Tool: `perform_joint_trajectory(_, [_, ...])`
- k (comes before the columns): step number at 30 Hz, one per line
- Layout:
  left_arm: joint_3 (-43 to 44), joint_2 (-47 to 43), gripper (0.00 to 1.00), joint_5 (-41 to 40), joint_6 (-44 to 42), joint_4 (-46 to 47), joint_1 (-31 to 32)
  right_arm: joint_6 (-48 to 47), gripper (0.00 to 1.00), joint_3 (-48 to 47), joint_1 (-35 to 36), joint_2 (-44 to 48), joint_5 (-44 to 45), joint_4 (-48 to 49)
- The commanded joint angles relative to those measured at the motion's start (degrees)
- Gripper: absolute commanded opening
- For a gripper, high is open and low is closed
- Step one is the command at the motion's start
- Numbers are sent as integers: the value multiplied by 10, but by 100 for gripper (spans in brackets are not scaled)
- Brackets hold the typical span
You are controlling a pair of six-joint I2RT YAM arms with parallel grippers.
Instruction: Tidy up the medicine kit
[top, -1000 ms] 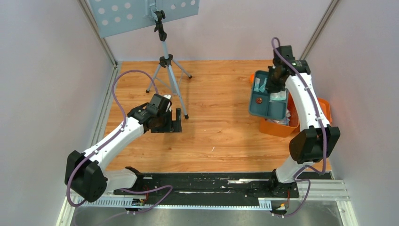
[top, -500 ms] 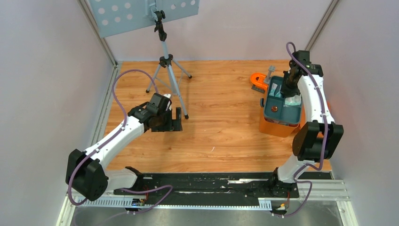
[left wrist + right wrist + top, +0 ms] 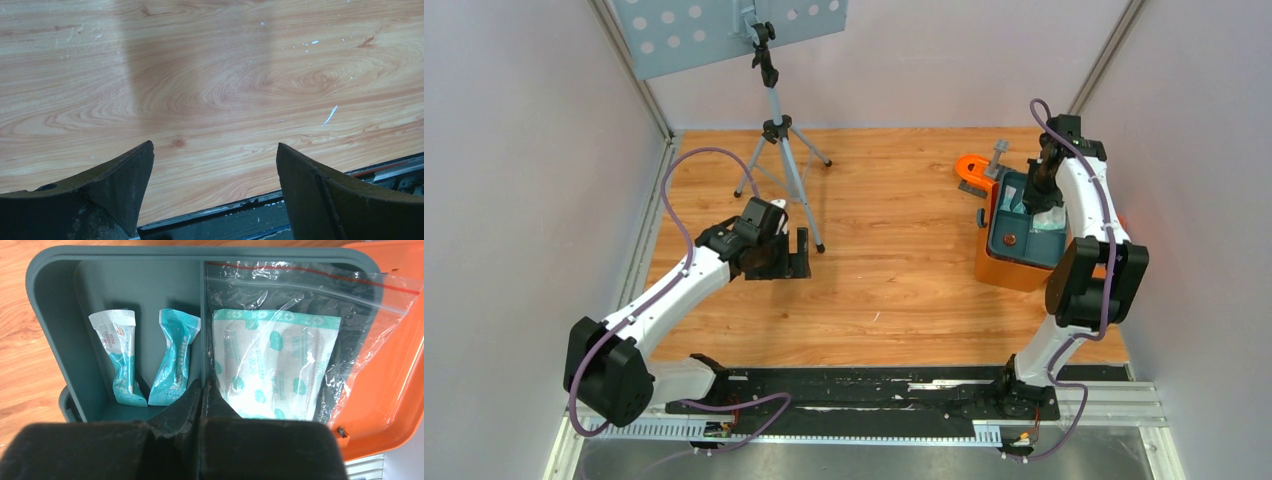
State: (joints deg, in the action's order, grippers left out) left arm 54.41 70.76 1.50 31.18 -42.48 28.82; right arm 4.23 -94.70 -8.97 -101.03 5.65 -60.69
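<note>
top: medicine kit (image 3: 1009, 272) at far right of table (image 3: 894, 290), teal tray (image 3: 996, 228) on top of it, right gripper (image 3: 1042, 187) on the tray.
l wrist: left gripper (image 3: 215, 165) fingers wide apart over table.
r wrist only: jaws pinched together on tray's divider; 2 sachets (image 3: 120, 357), 1 zip bag (image 3: 280, 355).

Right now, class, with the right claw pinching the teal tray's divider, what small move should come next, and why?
Probably ease the right claw straight down. It is shut on the divider of the teal tray, which sits over the medicine kit; whether it is seated cannot be told.
</note>
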Motion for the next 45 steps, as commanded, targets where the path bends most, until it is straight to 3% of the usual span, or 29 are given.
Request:
perform_joint_trajectory(1, [23, -9, 100, 6, -1, -4, -3, -12, 0, 8, -4, -19, 6, 22])
perform_joint_trajectory(21, [33, -3, 100, 7, -2, -5, -3, -62, 0, 11, -6, -27, -120, 5])
perform_joint_trajectory(31, [34, 0, 100, 4, -1, -8, -3, -46, 0, 11, -5, -73, -85, -24])
perform_joint_trajectory(45, [33, 0, 100, 7, 3, -6, -3, -25, 0, -60, 4, -40, -73, -71])
